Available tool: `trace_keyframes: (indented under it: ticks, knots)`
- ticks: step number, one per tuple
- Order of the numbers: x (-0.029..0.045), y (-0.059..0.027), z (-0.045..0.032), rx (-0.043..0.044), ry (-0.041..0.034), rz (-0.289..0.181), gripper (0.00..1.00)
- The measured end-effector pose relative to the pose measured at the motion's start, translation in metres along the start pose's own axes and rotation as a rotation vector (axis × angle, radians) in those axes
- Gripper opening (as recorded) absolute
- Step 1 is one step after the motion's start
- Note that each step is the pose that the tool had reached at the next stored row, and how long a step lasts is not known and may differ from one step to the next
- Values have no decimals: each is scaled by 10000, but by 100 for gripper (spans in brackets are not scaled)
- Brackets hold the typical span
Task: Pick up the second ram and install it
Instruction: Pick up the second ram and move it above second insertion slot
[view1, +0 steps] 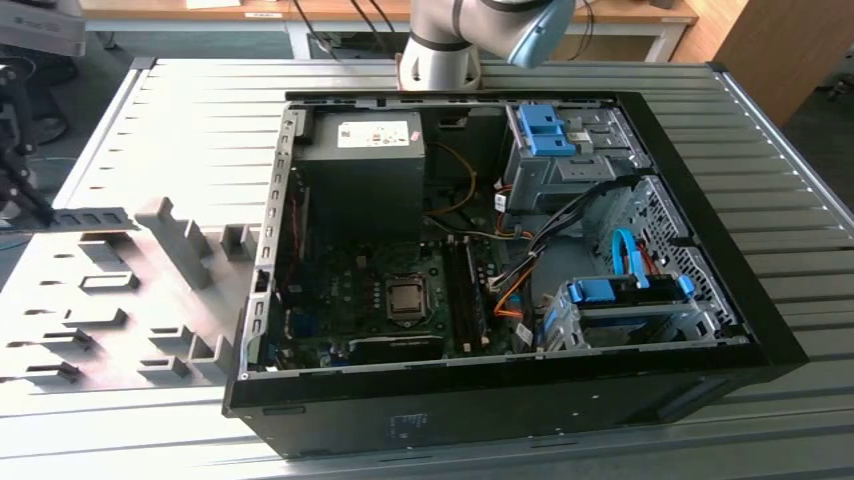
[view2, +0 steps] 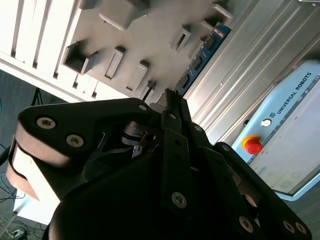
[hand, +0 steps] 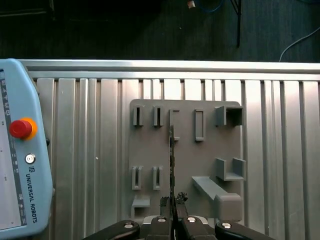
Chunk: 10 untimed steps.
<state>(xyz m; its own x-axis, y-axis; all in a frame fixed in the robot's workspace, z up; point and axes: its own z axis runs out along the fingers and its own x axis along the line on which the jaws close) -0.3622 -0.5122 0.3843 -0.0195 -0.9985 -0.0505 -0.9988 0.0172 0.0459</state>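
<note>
Ribbed surface (view1: 747, 130) is being shared by PC case (view1: 441, 410) and grey holder plate (hand: 200, 165), dark floor (hand: 125, 30) beyond. Second ram (view2: 202, 56) is being clamped over the plate by the near-closed pincer (hand: 172, 199).

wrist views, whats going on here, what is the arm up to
The arm's gripper is shut on the second ram, a thin blue-green board, and holds it over the grey holder plate on the ribbed table. In the exterior view the open computer case lies on that table beside the plate. The ram is not yet installed in it.
</note>
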Motion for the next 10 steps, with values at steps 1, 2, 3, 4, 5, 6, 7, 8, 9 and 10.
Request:
trace_keyframes:
  ticks: [1, 2, 3, 4, 5, 6, 7, 8, 9, 10]
  knots:
    - [-1, -32, -1, -1, 0, 0, 14]
    - [-2, -66, -2, -2, 0, 0, 14]
    - [-3, -102, -4, -5, 1, -1, 14]
    - [-5, -138, -5, -7, 0, -1, 14]
    - [-6, -169, -6, -7, 0, 0, 14]
    - [-7, -198, -7, -9, 1, 0, 14]
    - [-7, -225, -8, -8, 0, 0, 14]
    - [-8, -254, -9, -9, 0, 1, 14]
    - [-8, -281, -10, -10, 0, 0, 14]
    - [-9, -307, -11, -10, 0, 0, 14]
